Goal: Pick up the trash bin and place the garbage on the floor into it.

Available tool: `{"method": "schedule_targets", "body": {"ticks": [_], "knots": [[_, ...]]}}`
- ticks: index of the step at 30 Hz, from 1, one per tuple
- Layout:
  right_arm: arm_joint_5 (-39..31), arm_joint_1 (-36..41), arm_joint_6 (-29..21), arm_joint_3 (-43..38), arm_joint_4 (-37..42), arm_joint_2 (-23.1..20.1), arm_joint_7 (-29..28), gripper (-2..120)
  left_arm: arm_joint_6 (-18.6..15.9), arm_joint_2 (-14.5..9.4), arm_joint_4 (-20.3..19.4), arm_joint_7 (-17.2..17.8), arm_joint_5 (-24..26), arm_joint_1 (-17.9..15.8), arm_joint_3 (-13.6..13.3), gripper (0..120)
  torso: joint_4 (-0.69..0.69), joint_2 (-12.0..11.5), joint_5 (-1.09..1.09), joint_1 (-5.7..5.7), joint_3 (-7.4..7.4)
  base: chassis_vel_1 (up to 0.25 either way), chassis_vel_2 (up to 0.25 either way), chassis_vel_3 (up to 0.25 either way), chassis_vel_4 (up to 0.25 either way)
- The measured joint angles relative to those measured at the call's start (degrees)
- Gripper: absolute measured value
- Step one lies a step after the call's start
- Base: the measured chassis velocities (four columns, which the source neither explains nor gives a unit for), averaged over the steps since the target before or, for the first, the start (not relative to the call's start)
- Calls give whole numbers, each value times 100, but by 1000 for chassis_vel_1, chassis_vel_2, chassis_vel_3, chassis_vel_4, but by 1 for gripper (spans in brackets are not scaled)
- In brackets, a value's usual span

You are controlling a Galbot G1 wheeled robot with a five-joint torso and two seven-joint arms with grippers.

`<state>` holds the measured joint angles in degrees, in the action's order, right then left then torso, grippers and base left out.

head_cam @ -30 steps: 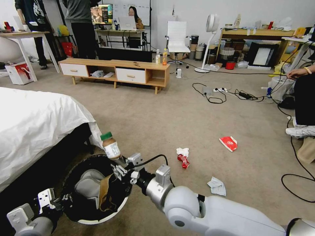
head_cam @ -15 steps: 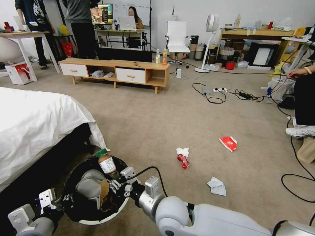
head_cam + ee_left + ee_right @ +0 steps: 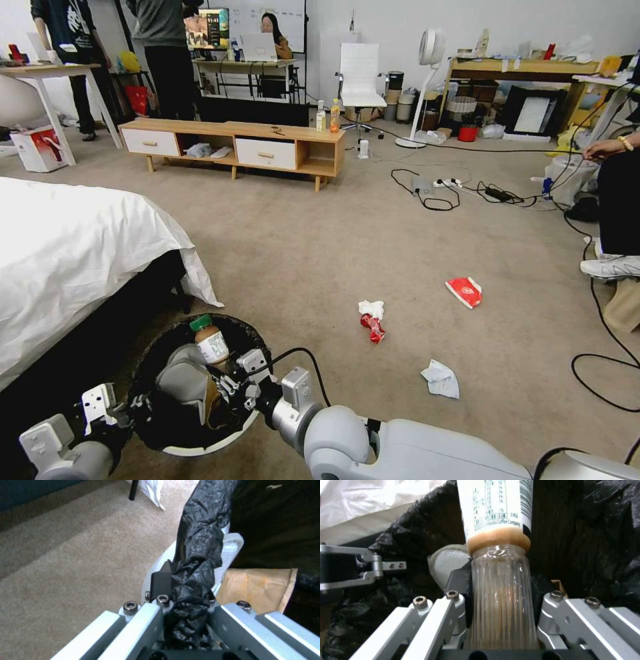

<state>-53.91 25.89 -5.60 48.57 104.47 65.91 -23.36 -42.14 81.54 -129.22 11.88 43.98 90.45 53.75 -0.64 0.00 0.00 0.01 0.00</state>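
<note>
Head view puts the trash bin (image 3: 200, 390) low in front of the robot, beside the bed (image 3: 73, 260) with its white sheet hanging near the rim. The right gripper (image 3: 230, 381) is over the bin's open mouth, its jaws clamped on the ribbed base of a green-capped bottle (image 3: 208, 340) that stands tilted with its cap pointing up and away from the robot. Up close on the right wrist camera, the bottle (image 3: 500, 580) sits squarely between the fingers (image 3: 460, 580), a little brown drink pooled against its white label, the black bag (image 3: 586, 530) spread behind it. The left gripper (image 3: 123, 408) is at the bin's near-left rim — in the left wrist camera its jaws are pinched on the rim, with the crinkled black liner (image 3: 196, 562) bunched between them and a bit of white plastic wall showing beside it. A crumpled brown paper bag (image 3: 256, 587) already lies inside, next to something pale grey (image 3: 183, 380) I can't make out. Out on the carpet, well apart from the bin, lie a white tissue (image 3: 371, 309) touching a crushed red can (image 3: 372, 327), another tissue (image 3: 441, 379) nearer the robot, and a flat red packet (image 3: 465, 291) farther right.
</note>
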Motion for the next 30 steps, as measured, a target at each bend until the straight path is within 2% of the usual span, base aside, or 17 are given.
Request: {"method": "schedule_targets", "body": {"ticks": [8, 10, 11, 13, 14, 15, 17, 18, 20, 22, 25, 27, 30], "knots": [[40, 79, -6, 10, -25, -51, -9, 28, -1, 3, 22, -4, -1, -6, 1, 1, 0, 0, 0, 0, 0, 0, 0, 0, 0], [62, 116, -11, 0, -23, -85, -13, 38, -1, 13, 36, -8, -3, -11, -7, 1, 0, 0, 0, 0, 0, 0, 0, 0, 0], [62, 116, -11, 0, -23, -85, -13, 38, -1, 13, 36, -8, -3, -11, -7, 1, 0, 0, 0, 0, 0, 0, 0, 0, 0], [81, 133, -16, -19, -14, -87, -38, 51, -1, 21, 50, -18, -12, -14, -15, 1, 0, 0, 0, 0, 0, 0, 0, 0, 0], [81, 133, -16, -19, -14, -87, -38, 51, -1, 21, 50, -18, -12, -14, -15, 1, 0, 0, 0, 0, 0, 0, 0, 0, 0], [87, 133, -20, -31, 1, -92, -44, 58, -1, 21, 53, -22, -16, -14, -15, 1, 0, 0, 0, 0, 0, 0, 0, 0, 0], [89, 133, -21, -43, 7, -96, -45, 60, -1, 21, 53, -26, -16, -14, -15, 1, 0, 0, 0, 0, 0, 0, 0, 0, 0], [91, 133, -22, -70, 22, -100, -47, 68, -1, 23, 53, -35, -16, -14, -13, 1, 0, 0, 0, 0, 0, 0, 0, 0, 0], [91, 133, -22, -85, 29, -103, -47, 71, -1, 26, 53, -38, -18, -12, -12, 1, 0, 0, 0, 0, 0, 0, 0, 0, 0], [91, 130, -22, -107, 64, -112, -47, 84, -1, 31, 53, -62, -19, -6, -12, 1, 0, 0, 0, 0, 0, 0, 0, 0, 0], [91, 130, -23, -111, 82, -117, -47, 90, -1, 31, 53, -67, -17, -7, -9, 1, 0, 0, 0, 0, 0, 0, 0, 0, 0], [90, 135, -28, -119, 111, -124, -45, 98, -2, 29, 52, -72, -12, -8, -5, 1, 0, 0, 0, 0, 0, 0, 0, 0, 0], [90, 141, -33, -145, 129, -133, -47, 99, -2, 28, 52, -77, -11, -6, -2, 1, 0, 0, 0, 0, 0, 0, 0, 0, 0]]}}
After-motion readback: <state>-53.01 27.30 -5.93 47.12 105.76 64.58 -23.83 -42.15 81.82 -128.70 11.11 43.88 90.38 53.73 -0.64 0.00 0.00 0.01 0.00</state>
